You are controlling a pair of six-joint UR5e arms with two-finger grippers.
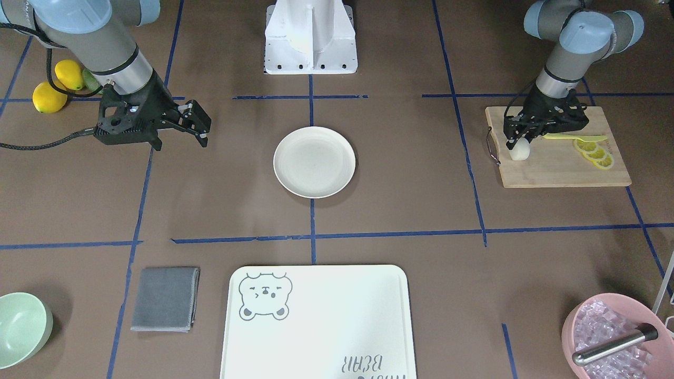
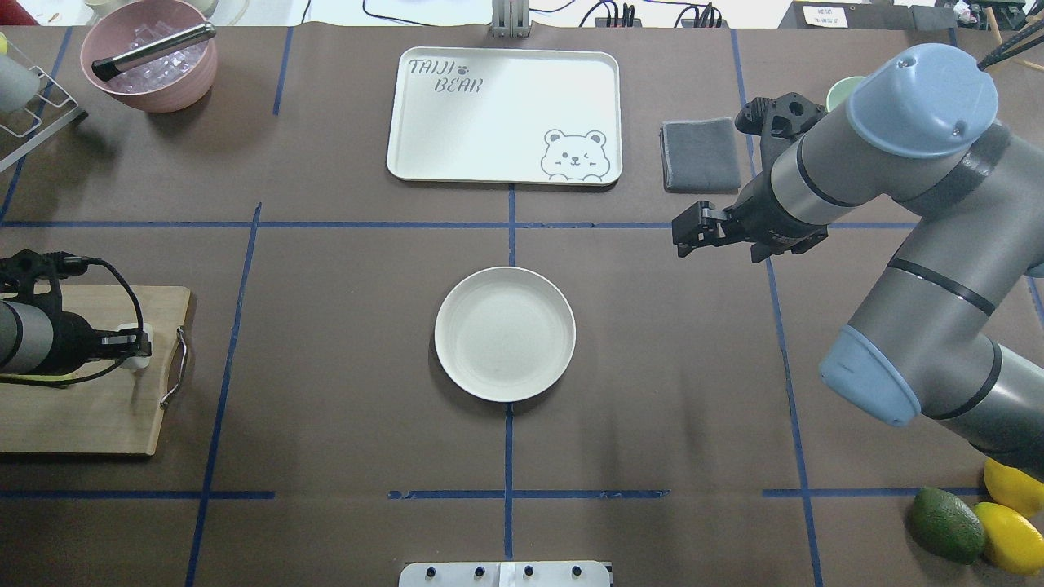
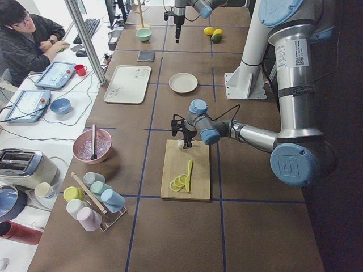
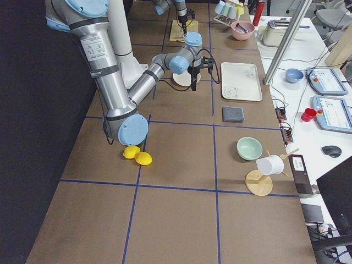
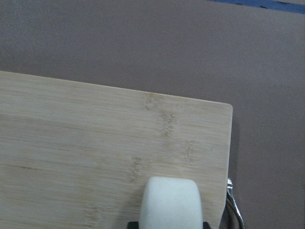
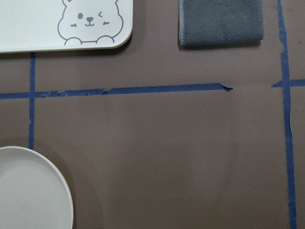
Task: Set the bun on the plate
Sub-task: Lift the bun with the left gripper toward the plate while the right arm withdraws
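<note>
The bun [image 1: 520, 151] is a small white lump at the near-corner end of the wooden cutting board [image 1: 558, 166]. My left gripper [image 1: 518, 143] reaches down onto it and is closing on it. In the left wrist view the bun [image 5: 170, 202] sits between the dark fingers at the bottom edge, over the board [image 5: 95, 143]. The round cream plate [image 1: 314, 162] lies bare at the table's centre [image 2: 505, 334], well away from the board. My right gripper [image 1: 201, 123] hovers open and holds nothing, to the side of the plate [image 6: 28, 191].
Lemon slices [image 1: 595, 153] and a yellow utensil [image 1: 574, 138] lie on the board. A bear-print tray [image 1: 316, 321], grey cloth [image 1: 166, 298], mint bowl [image 1: 21, 329] and pink bowl of ice [image 1: 613, 337] line the far side. Lemons [image 2: 1011, 514] and an avocado [image 2: 946, 523] sit by the right arm's base.
</note>
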